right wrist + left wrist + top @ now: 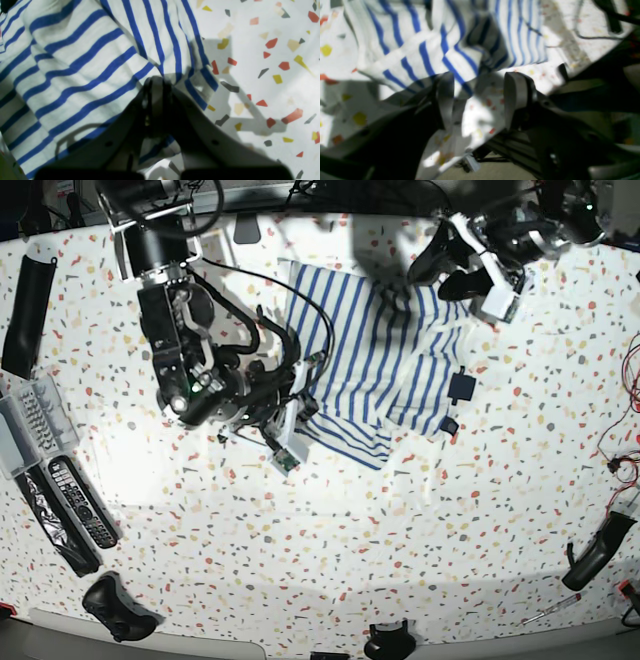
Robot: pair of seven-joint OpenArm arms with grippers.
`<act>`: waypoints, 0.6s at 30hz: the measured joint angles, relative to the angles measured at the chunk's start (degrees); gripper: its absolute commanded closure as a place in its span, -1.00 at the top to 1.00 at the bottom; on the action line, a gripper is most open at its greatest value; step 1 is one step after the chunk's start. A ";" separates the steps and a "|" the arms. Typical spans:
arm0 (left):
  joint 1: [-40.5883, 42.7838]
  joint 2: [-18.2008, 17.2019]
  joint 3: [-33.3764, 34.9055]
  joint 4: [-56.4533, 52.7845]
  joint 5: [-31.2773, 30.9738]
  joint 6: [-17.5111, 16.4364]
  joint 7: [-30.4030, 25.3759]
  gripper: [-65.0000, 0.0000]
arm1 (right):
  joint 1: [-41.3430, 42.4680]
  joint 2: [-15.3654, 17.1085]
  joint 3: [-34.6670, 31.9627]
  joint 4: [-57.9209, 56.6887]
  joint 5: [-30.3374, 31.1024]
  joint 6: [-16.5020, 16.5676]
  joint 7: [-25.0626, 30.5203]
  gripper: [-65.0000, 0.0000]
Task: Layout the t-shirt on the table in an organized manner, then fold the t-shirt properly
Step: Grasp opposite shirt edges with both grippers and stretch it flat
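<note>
The t-shirt (370,350), white with blue stripes, lies rumpled and partly bunched on the speckled table (400,530) near the far edge. My right gripper (303,402) is at the shirt's left edge. In the right wrist view its fingers (157,87) are pressed together on a fold of the t-shirt (75,62), low over the table (262,75). My left gripper (445,270) hovers at the shirt's far right corner. In the left wrist view this gripper (480,85) is open, with the edge of the striped t-shirt (420,45) just beyond its fingertips and table (480,112) showing between them.
Two small black patches (460,387) lie at the shirt's right edge. Remote controls (75,500), a grey tray (25,420) and a black case (25,300) sit on the left. A black controller (115,605) is at the front left, and cables (625,410) and a black tool (600,550) at the right.
</note>
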 measured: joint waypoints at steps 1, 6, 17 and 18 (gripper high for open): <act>-0.66 0.66 0.04 -0.37 1.75 0.20 -0.63 -0.11 | -0.09 0.02 0.00 0.00 0.15 0.00 0.02 -1.00; -5.09 0.72 -0.13 -5.40 12.11 7.30 -3.34 -0.11 | -0.81 0.02 0.00 0.02 0.13 0.00 0.24 -1.00; -14.49 -1.36 0.11 -20.24 19.71 9.29 -11.63 -0.11 | -5.05 0.66 1.84 7.37 -0.26 -0.02 -3.50 -1.00; -15.19 -2.01 0.15 -20.55 19.74 10.95 -12.31 -0.11 | -5.90 0.68 2.27 8.50 -0.26 -0.02 -3.76 -1.00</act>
